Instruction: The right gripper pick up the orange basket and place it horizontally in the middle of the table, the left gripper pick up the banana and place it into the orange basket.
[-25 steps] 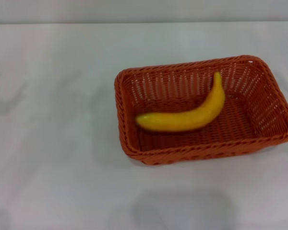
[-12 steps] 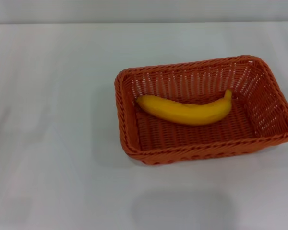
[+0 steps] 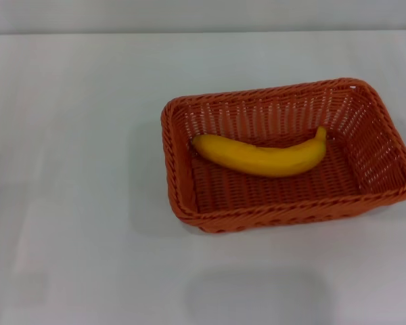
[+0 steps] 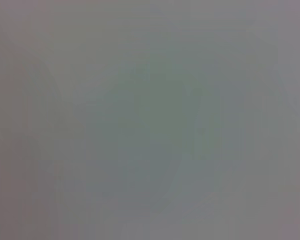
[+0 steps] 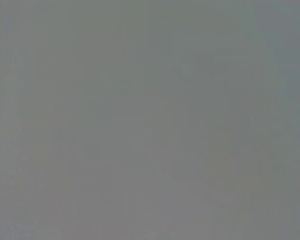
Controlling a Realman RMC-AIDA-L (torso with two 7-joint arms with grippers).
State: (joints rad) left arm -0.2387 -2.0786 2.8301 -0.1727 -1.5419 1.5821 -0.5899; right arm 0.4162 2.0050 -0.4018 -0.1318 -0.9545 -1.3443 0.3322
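Observation:
The orange basket [image 3: 386,145] lies lengthwise across the white table [image 3: 74,169], right of the middle in the head view. Inside it the banana [image 3: 260,157] rests flat on the woven floor, its stem toward the right wall and its blunt end toward the left wall. Neither gripper appears in the head view. Both wrist views show only a plain grey surface, with no fingers and no object in them.
The far edge of the table [image 3: 203,32] runs along the top of the head view, with a grey wall behind it. A faint shadow lies on the tabletop near the front, below the basket.
One second ago the banana lay with its stem up at the back wall. It has since rolled over and settled flat. The basket has stayed in place.

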